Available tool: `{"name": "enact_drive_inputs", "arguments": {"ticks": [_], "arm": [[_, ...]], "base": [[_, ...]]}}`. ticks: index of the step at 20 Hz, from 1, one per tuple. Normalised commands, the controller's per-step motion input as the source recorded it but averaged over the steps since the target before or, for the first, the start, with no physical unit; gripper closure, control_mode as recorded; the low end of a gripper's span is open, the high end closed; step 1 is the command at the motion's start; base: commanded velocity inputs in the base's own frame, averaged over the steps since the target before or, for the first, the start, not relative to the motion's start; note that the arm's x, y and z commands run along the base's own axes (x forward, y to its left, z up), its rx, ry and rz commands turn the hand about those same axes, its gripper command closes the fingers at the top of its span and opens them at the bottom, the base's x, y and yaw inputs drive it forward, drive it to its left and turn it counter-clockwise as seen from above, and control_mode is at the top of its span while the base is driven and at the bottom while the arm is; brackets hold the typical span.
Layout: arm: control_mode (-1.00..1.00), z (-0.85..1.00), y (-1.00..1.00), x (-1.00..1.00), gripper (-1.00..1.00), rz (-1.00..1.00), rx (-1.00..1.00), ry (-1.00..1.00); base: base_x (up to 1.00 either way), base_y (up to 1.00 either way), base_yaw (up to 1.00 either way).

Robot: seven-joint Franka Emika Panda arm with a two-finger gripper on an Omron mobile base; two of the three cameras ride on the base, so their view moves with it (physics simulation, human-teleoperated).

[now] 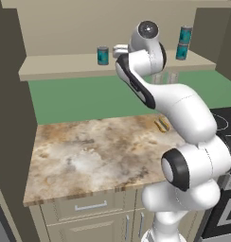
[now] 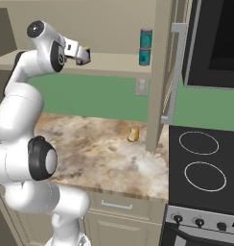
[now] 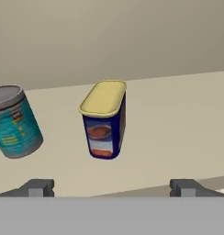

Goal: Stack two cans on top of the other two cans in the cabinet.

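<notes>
Cabinet [image 1: 65, 66] with navy can [image 3: 103, 121], lone teal can [image 1: 103, 55], stacked pair [image 1: 184, 42]

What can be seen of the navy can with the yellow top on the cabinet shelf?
The navy can is a small, dark blue container with a flat pale yellow lid and a red picture label on its front. It stands upright on the beige cabinet shelf, apart from the teal can beside it. Nothing grips it: the open gripper is in front of it, fingertips to either side and short of it.

Marble countertop [image 1: 89, 156] below green backsplash [image 1: 89, 97]; small yellow item [image 2: 133, 135] far right on it; black stove [image 2: 200, 168] at right; cream drawers [image 1: 91, 206] beneath.
</notes>
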Motion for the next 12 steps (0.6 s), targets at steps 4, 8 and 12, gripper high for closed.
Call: {"name": "enact_drive_inputs", "arguments": {"ticks": [4, 8, 12], "arm": [[-1.0, -0.05, 0.01, 0.12, -1.0, 0.0, 0.0, 0.0], [-1.0, -0.06, 0.0, 0.1, -1.0, 0.0, 0.0, 0.0], [-1.0, -0.1, 0.01, 0.09, -1.0, -0.03, 0.0, 0.0]], "base": [[0.0, 0.0, 0.0], [0.0, 0.0, 0.0], [0.0, 0.0, 0.0]]}}
